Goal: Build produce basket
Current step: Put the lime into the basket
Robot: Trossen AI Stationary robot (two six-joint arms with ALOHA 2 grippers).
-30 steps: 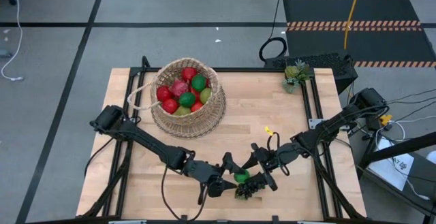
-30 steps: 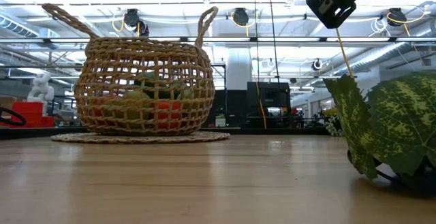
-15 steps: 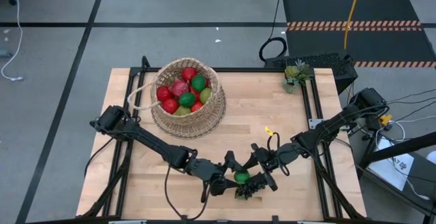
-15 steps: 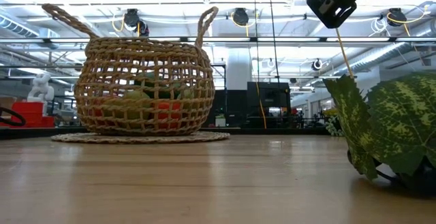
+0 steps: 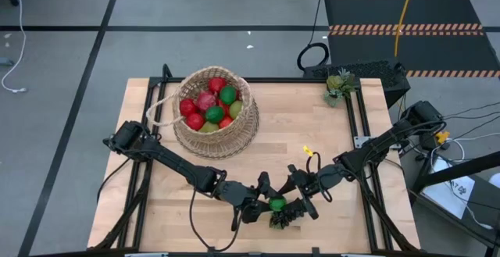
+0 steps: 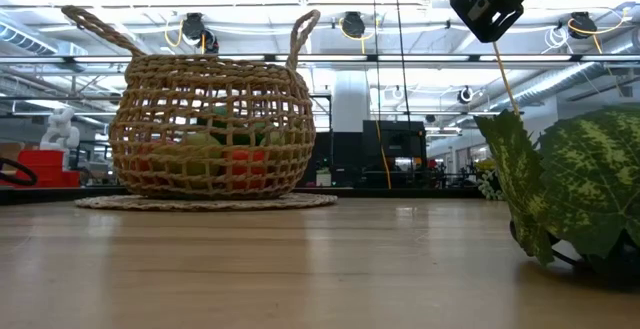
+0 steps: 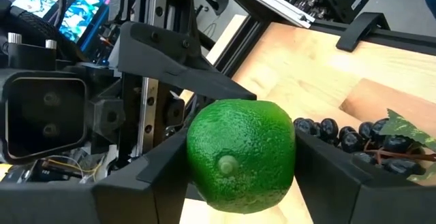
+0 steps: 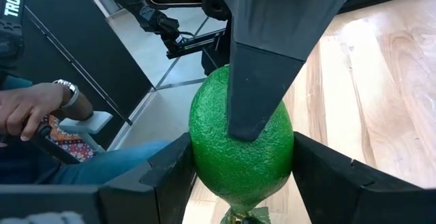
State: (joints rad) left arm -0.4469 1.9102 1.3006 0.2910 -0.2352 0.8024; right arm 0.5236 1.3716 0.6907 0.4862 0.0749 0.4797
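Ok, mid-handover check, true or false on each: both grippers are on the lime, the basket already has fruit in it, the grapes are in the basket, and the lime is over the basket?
1. Both grippers are on the lime. True: the left gripper has a finger on each side of it, and the right gripper grips it too.
2. The basket already holds fruit. True: red and green pieces show inside.
3. The grapes are in the basket. False: they lie on the table beside the lime.
4. The lime is over the basket. False: it is near the table's front edge, well away from the basket.
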